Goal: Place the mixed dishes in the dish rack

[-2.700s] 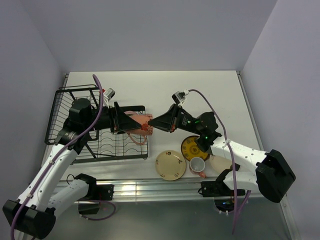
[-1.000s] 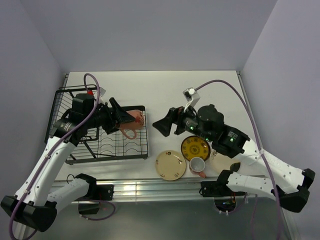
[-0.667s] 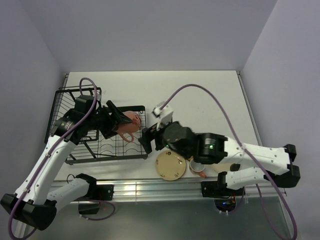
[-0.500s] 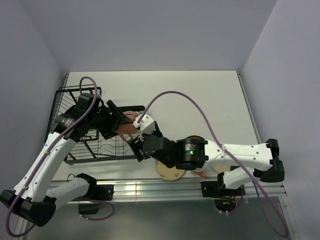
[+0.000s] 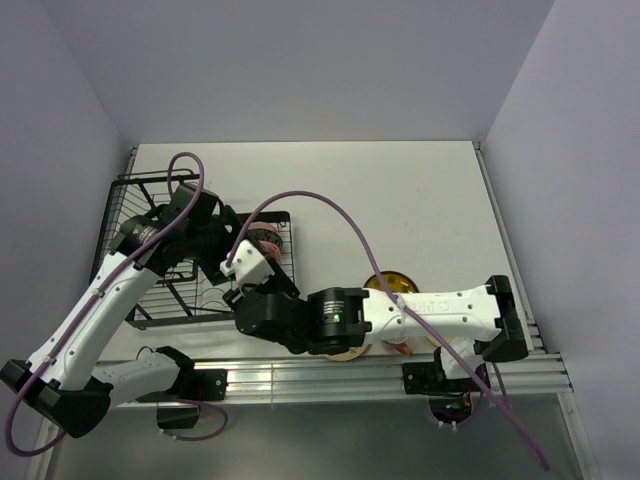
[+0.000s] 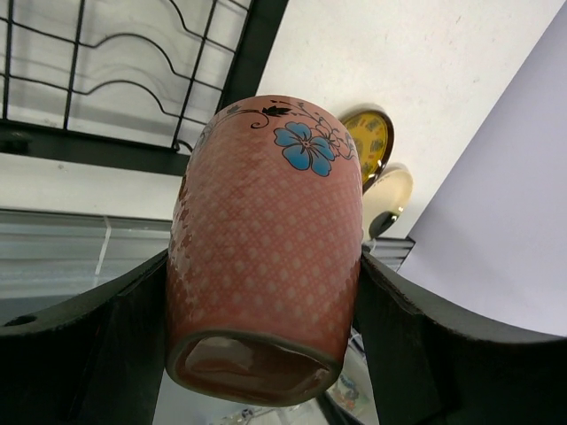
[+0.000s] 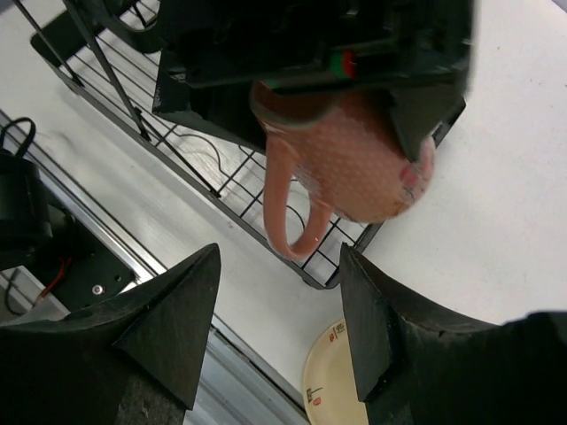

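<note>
Left gripper (image 6: pixel 266 297) is clamping pink mug (image 7: pixel 363 168) over dish rack (image 5: pixel 140 180); right gripper (image 7: pixel 279 292) is hovering spread, empty; yellow plate (image 6: pixel 376 142) is waiting outside.

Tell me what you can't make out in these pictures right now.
Top view: the right arm covers most of the mustard plate.
Left wrist view: the mug hides its own handle.
Right wrist view: the cream plate is cut off by the bottom edge.
</note>
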